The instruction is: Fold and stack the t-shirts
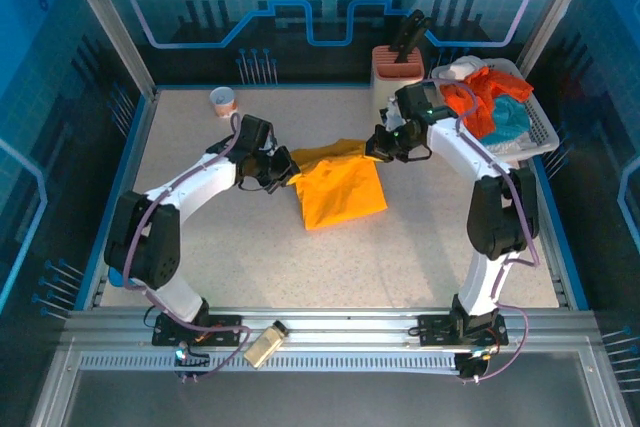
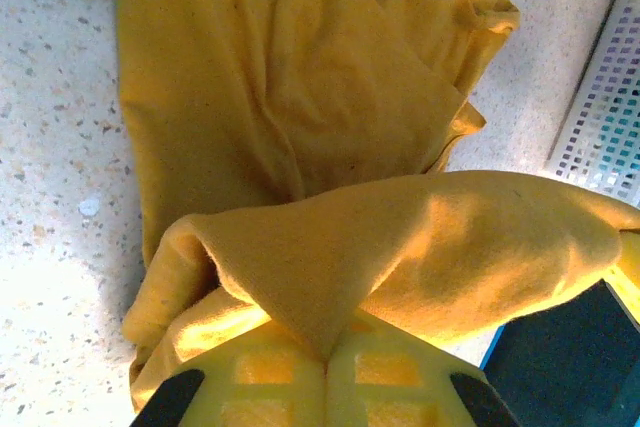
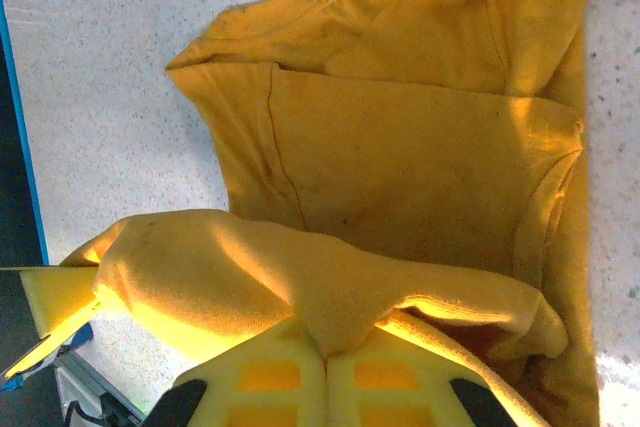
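well, we had the golden-yellow t-shirt (image 1: 340, 195) lying mid-table, partly folded. its lower body was flat on the speckled table (image 1: 430, 247) and its far edge was lifted between the two arms. our left gripper (image 2: 325, 367) was pinched shut on a peak of yellow cloth at the shirt's left end. our right gripper (image 3: 325, 359) was clamped the same way on a fold at the right end. in both wrist views the pads met with cloth squeezed between them and draped over the tips. the orange-red t-shirt (image 1: 482, 97) and the teal t-shirt (image 1: 512, 117) sat heaped in the white basket (image 1: 542, 132) at the far right corner, not yet folded.

we judged the step in hand to be carrying the held edge over the body to make a fold. to do it well, both arms needed to travel together at one height. the span between them had to be taut enough not to sag, yet not so tight that it dragged the flat layer across the table. we thought it wise to lay the edge down square with the flat part, lower it fully, then part both pincers at once so neither corner sprang back. the creases bunched near the left pinch looked likely to get trapped, so a slight outward pull seemed worth making first.
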Robot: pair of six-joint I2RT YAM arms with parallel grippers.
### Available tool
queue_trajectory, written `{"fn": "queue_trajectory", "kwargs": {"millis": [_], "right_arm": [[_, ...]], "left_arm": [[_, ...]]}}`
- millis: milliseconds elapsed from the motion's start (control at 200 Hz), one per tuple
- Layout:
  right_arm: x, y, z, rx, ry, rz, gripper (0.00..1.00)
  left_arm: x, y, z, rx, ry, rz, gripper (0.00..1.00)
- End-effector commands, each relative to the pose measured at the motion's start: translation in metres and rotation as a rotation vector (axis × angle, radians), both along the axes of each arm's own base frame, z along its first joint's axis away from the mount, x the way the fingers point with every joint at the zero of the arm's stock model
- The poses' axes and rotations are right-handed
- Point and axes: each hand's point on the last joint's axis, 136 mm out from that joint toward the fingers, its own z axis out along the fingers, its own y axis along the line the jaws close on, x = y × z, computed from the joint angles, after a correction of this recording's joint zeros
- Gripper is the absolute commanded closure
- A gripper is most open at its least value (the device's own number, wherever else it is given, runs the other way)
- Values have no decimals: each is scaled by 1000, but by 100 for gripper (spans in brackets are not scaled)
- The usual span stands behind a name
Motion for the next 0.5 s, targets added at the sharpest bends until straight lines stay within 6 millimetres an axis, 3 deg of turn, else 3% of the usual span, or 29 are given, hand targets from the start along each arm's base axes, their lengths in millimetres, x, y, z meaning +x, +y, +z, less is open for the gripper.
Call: {"fn": "queue_trajectory", "kwargs": {"millis": [0, 235, 340, 435, 495], "right_arm": [[18, 0, -1, 32, -10, 9, 100], [47, 7, -21, 55, -21, -6, 97], [68, 3, -34, 61, -37, -47, 68], [85, 1, -40, 83, -51, -68, 46], [88, 1, -37, 86, -61, -70, 38]], "left_arm": [[16, 3, 2, -19, -26, -15, 99], [46, 6, -22, -58, -35, -13, 81], [70, 14, -29, -29, -86, -24, 63], [98, 27, -34, -22, -116, -31, 58], [109, 34, -31, -53, -121, -37, 57]]}}
